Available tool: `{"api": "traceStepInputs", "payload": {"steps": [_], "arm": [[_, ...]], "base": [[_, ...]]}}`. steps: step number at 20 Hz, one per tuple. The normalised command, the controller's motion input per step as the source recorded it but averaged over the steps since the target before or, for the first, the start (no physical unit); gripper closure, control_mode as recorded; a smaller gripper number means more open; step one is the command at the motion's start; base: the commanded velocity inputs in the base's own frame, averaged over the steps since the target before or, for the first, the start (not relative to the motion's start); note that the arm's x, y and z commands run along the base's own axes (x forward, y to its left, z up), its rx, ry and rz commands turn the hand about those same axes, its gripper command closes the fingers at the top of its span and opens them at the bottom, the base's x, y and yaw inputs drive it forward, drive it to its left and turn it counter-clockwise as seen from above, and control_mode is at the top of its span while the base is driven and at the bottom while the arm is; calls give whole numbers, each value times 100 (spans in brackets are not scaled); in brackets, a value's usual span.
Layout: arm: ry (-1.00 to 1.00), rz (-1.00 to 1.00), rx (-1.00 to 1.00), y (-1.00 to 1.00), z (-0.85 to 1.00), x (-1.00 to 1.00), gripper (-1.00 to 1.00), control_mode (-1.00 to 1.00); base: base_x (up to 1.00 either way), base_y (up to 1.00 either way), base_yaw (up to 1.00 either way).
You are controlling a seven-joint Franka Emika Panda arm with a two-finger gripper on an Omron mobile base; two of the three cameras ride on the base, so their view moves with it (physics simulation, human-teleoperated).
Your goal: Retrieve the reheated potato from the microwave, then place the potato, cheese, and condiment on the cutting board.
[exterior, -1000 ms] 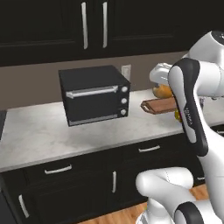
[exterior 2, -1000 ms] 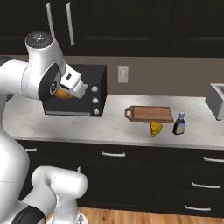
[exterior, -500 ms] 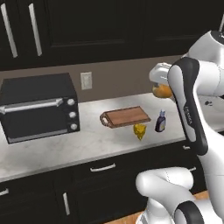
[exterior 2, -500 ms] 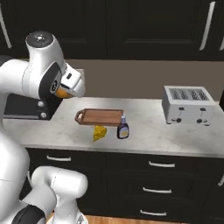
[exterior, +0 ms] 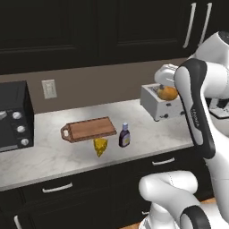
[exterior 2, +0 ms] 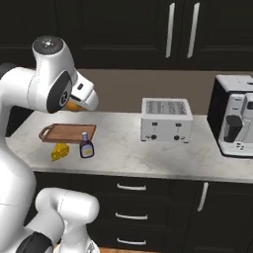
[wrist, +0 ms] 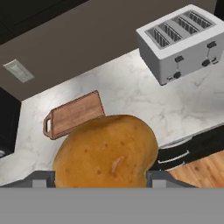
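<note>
My gripper is shut on the potato, an orange-brown lump that bulges between the two finger tips. The hand hovers high above the counter, with the potato in front of the toaster and, from the other side, tucked under the white hand. The reddish-brown cutting board lies flat on the marble counter, handle to the left. Just in front of the board sit the yellow cheese wedge and the dark condiment bottle. The microwave is out of view.
A silver toaster stands to the right of the board. A black toaster oven with knobs sits at the left end of the counter. A coffee machine stands at the far right. Dark cabinets hang above.
The base has driven to the right, so the whole scene slid left: the toaster oven went to the edge and the toaster came in. The potato stays in my gripper.
</note>
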Motion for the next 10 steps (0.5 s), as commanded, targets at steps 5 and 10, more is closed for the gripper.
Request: {"api": "traceStepInputs", "payload": {"steps": [5,10], "arm": [[0,0,0,0,0,0,100,100],[0,0,0,0,0,0,100,100]], "base": [[10,10,0],[0,36,0]]}}
